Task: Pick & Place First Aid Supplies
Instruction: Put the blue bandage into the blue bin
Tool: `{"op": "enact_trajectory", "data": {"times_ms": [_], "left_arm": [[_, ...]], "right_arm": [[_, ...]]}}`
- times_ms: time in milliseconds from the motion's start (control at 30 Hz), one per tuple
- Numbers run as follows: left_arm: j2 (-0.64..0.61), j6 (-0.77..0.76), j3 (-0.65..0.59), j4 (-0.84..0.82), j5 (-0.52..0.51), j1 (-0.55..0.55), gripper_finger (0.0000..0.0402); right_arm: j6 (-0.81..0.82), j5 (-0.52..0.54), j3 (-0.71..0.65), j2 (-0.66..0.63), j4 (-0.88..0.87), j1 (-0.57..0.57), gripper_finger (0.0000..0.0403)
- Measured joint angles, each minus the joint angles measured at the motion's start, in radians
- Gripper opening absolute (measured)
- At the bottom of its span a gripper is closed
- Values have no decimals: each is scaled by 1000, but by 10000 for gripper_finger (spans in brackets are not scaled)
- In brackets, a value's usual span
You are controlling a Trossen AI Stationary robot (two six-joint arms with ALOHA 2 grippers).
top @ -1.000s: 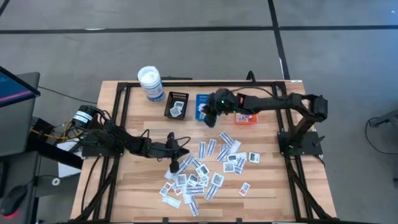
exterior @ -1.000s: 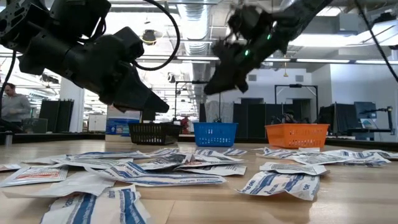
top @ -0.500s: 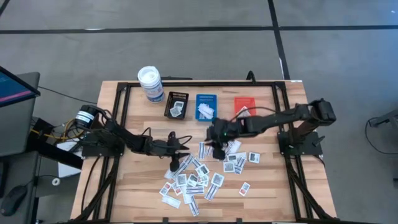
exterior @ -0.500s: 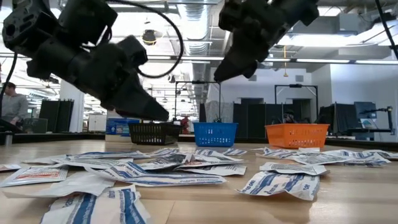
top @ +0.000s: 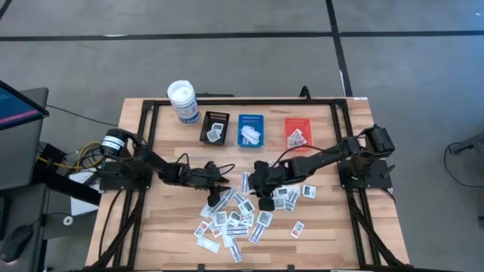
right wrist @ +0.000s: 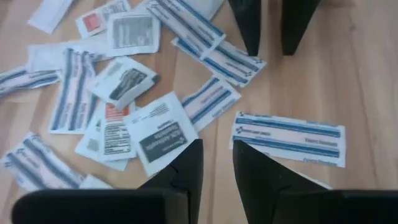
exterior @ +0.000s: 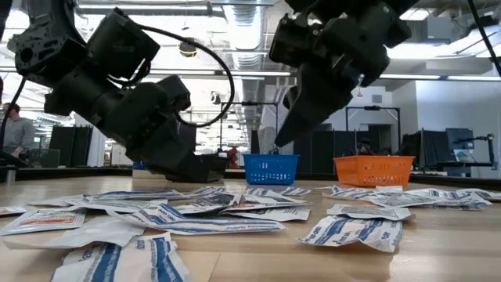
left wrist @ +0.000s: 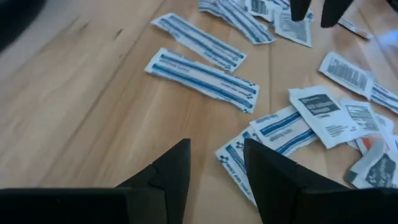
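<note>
**Both pincers low over the scattered packets**

The left pincer (top: 221, 180) hangs low at about nine o'clock of the packet scatter, its two dark fingers (left wrist: 171, 169) spread apart with bare wood showing between them; nothing is held. In its wrist view a blue-striped white packet (left wrist: 274, 131) lies just beside one fingertip, and two long blue-striped strips (left wrist: 202, 79) lie farther out.

The right pincer (top: 264, 198) hangs near the middle of the scatter, pointing down, its fingers (right wrist: 186, 163) a narrow gap apart with bare wood between them; it grips nothing. Just past its fingertips lie a white packet with a dark panel (right wrist: 160, 133) and a long white strip with pale pink and blue bands (right wrist: 288, 138).

The first aid supplies (top: 240, 214), dozens of small flat white packets with blue, red or dark print, lie loose on the light wooden worktop (top: 162, 230), mostly from the centre toward six o'clock. A few more lie in three small trays at twelve o'clock: a black mesh tray (top: 215, 128), a blue tray (top: 250, 129) and an orange tray (top: 297, 133). A white round canister with a blue label (top: 184, 102) stands toward eleven o'clock, just beside the black tray.

In the low view a person (exterior: 16, 133) stands in the room beyond the worktop.
</note>
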Motion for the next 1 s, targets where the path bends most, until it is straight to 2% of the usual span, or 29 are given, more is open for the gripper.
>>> {"op": "enact_trajectory", "data": {"times_ms": [333, 500, 767, 1000], "left_arm": [[65, -18, 2, 54, 1, -1, 150], [68, -3, 0, 69, 44, 1, 135], [76, 4, 0, 77, 74, 1, 87], [77, 26, 0, 86, 90, -2, 10]], "right_arm": [[42, 0, 2, -9, 40, -19, 81], [43, 0, 2, -9, 52, -19, 81], [43, 0, 2, -9, 65, -18, 81], [44, 5, 2, -9, 73, -19, 81]]}}
